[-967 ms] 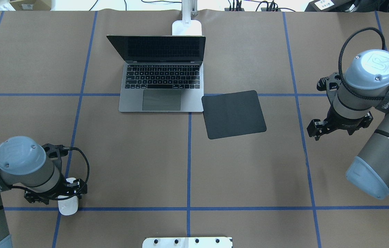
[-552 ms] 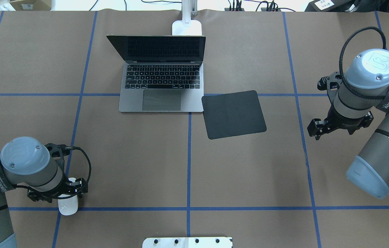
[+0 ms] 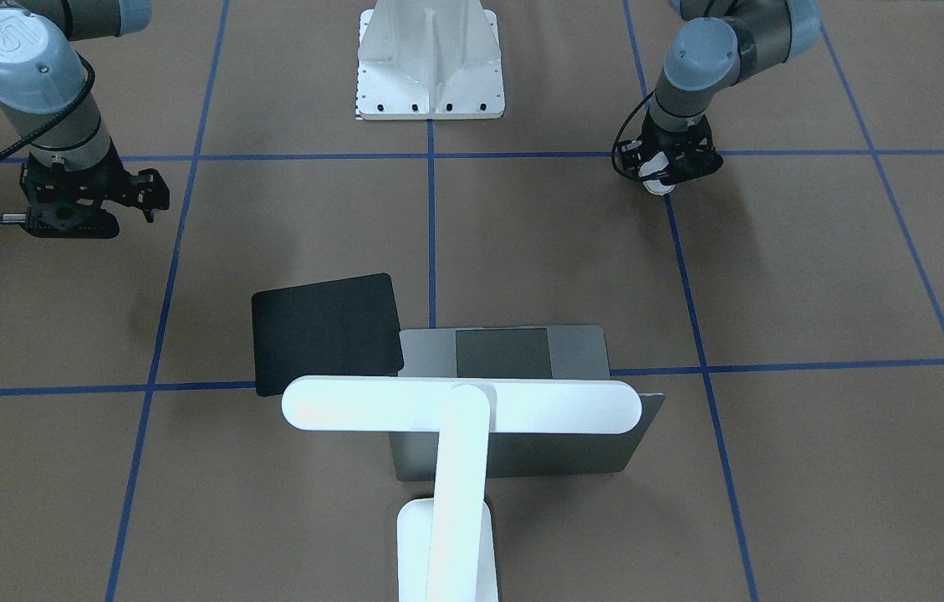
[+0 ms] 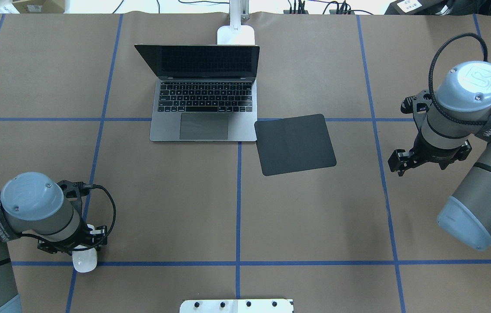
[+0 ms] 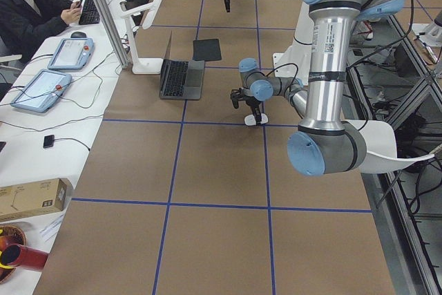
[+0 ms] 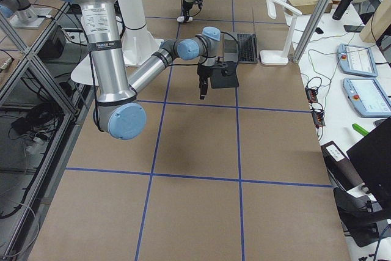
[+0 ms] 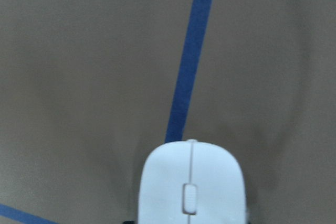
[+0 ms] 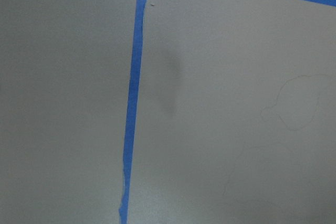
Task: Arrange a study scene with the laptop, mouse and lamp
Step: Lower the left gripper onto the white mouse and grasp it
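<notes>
The white mouse (image 4: 83, 263) lies on the table near the front left, on a blue tape line. My left gripper (image 4: 75, 248) is down over it with its fingers on the mouse's sides. The left wrist view shows the mouse (image 7: 191, 187) centred at the bottom edge. The grey laptop (image 4: 204, 117) stands open at the back centre. The white lamp (image 3: 459, 405) stands behind it, with its bar head over the lid. My right gripper (image 4: 430, 160) hangs open and empty above the right side of the table.
A flat black mat (image 4: 295, 144) lies just right of the laptop's front corner. A white bolted pedestal (image 3: 430, 63) stands at the robot's edge of the table. Blue tape lines cross the brown table cover (image 4: 315, 217).
My left arm has shifted a little lower over the mouse, and its gripper looks narrower. The mouse has barely moved. The right arm has stayed nearly still.
</notes>
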Robot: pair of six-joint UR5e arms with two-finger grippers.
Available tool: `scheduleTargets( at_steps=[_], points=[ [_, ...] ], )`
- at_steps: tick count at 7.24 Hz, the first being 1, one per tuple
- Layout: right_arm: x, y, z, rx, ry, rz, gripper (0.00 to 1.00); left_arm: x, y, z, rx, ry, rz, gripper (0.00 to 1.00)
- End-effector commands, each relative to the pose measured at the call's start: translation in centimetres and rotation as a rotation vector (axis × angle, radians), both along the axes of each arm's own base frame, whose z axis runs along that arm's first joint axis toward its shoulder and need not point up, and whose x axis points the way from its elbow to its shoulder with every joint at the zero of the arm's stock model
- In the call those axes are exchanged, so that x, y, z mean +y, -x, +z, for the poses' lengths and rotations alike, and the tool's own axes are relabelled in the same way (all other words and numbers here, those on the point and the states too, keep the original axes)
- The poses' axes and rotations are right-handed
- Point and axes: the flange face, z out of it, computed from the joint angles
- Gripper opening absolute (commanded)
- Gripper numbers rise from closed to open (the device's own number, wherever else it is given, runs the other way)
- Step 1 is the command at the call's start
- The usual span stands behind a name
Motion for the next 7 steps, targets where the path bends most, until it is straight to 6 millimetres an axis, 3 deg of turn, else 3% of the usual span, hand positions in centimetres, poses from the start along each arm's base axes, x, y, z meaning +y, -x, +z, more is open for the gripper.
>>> scheduleTargets(
  at_steps=[1,3,4,5,6,7],
  points=[
    [-0.4,-0.5,0.3,0.001,0.001,-0.001,1.0,-0.2,-0.2,-1.1,0.02,-0.005,0.004,0.13],
    [-2.1,-3.2,1.2,0.04,-0.015,-0.083,1.0,-0.4,0.7,-3.8,0.067,-0.027,-0.002,0.12],
    [-3.2,-5.2,2.0,0.049,-0.019,-0.086,1.0,-2.0,0.7,-6.1,0.107,-0.048,-0.029,0.12],
    [-5.1,-7.5,3.8,0.059,-0.015,-0.098,1.0,-4.0,0.1,-10.3,0.147,-0.081,-0.042,0.12],
    [-7.3,-10.6,6.2,0.069,-0.011,-0.12,1.0,-5.9,-1.1,-16.0,0.163,-0.096,-0.06,0.12],
    [-9.1,-13.5,8.6,0.075,-0.002,-0.14,1.0,-6.8,-1.7,-20.8,0.174,-0.105,-0.067,0.12]
  ],
)
